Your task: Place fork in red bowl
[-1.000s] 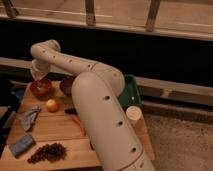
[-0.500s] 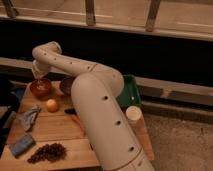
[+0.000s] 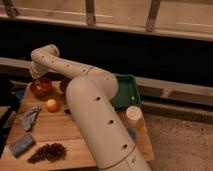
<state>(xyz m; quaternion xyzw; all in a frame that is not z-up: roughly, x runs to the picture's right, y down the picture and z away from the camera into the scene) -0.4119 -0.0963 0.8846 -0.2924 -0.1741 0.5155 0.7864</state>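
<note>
A: Where is the claw?

B: At the far-left end of the white arm, right at the ten o'clock rim of the red bowl, hanging just above it. Whether it is spread or pressed together, I cannot tell; it is a dark blur there.

A: And the fork?

B: I cannot pick it out, neither in the claw nor in the bowl nor on the wooden worktop. If the claw carries it, the bowl lies directly below, toward four o'clock, so the move is a short drop. Its long axis is hidden.

A: Materials?

B: The bowl is round, reddish, with a glossy hollow. Just at its five o'clock sits a smooth orange fruit. Further toward six, a crumpled grey cloth, a blue sponge and a knobbly dark grape cluster. A green tray lies well apart at three o'clock.
</note>
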